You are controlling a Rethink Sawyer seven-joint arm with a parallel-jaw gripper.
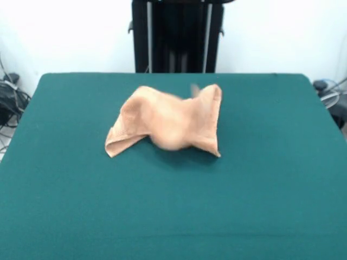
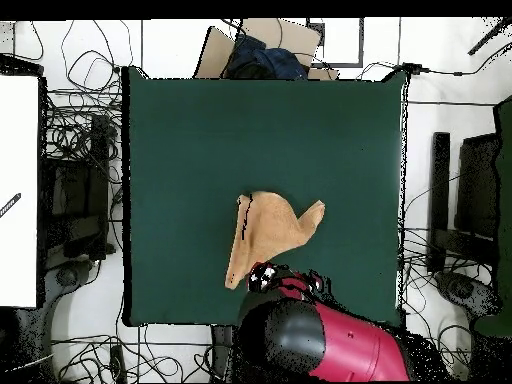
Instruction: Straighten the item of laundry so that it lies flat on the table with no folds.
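Observation:
The item of laundry [image 1: 171,122], an orange-tan towel, lies crumpled and folded over itself a little beyond the middle of the dark green table [image 1: 271,189]. Its right side stands up in a ridge and a folded corner points to the front left. From overhead the towel [image 2: 268,230] is an uneven shape with a dark band along its left edge, on the table [image 2: 200,130]. The red and black arm [image 2: 320,345] reaches in over the table's bottom edge. Its gripper [image 2: 266,276] hovers high above the table, near the towel's lower edge as seen from overhead, and whether it is open or shut does not show. In the front view the gripper is out of sight.
Tangled cables [image 2: 80,130] surround the table on the floor. A cardboard box with a dark blue thing [image 2: 262,52] sits past the top edge in the overhead view. A white surface [image 2: 18,190] stands at the left. The black stand [image 1: 176,35] rises behind the table.

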